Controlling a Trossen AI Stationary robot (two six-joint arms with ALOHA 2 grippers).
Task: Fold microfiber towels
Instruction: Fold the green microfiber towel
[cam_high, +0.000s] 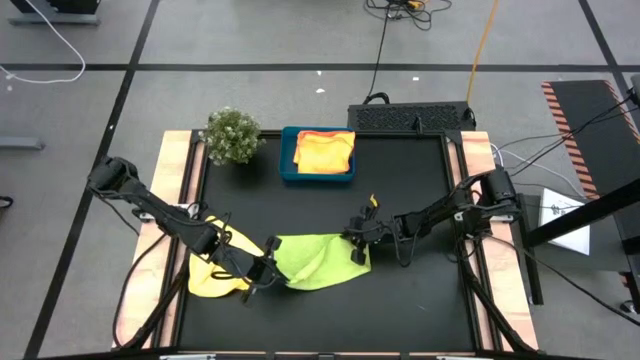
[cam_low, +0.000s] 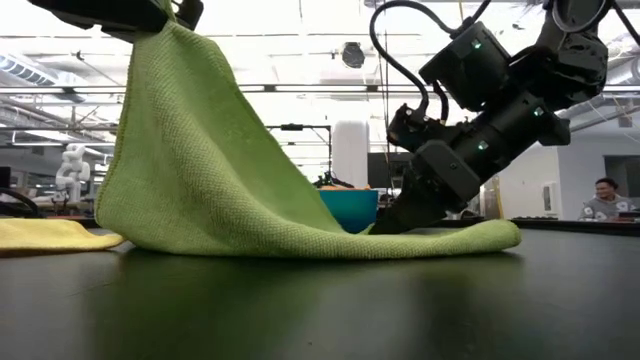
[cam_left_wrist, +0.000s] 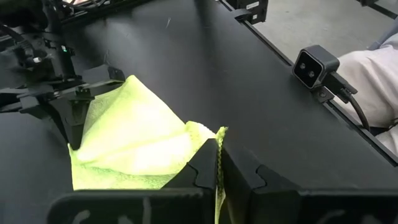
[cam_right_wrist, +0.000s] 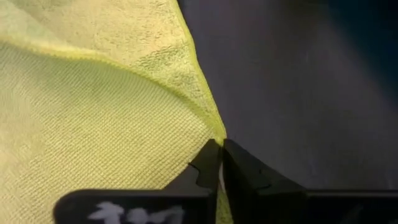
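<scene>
Currently the lime green towel (cam_high: 318, 260) lies on the near-middle part of the black table (cam_high: 400, 200), between the two arms. Its left part is lifted off the surface: in the low view the cloth (cam_low: 190, 170) rises in a steep tent to the upper left, while its right end lies flat on the tabletop.

Left gripper (cam_high: 262, 270): fingers pinched together on the towel's left edge, holding that edge up; the left wrist view shows the hem (cam_left_wrist: 219, 155) caught between the closed fingers.

Right gripper (cam_high: 358, 243): down at the towel's right edge, fingers clamped on the hem, low against the table; the right wrist view shows the cloth edge (cam_right_wrist: 214, 127) running into the closed fingertips.

Yellow towel (cam_high: 212, 280): flat on the table just left of the green one, under the left arm, partly covered by it.

Blue tray (cam_high: 288, 160): at the far side of the table, well apart from the grippers, holding more folded towels (cam_high: 324, 152), yellow and orange-yellow.

Small green plant (cam_high: 231, 134): just left of the tray, at the table's far-left edge.

A person (cam_low: 604, 198) shows in the room beyond the table in the low view.
</scene>
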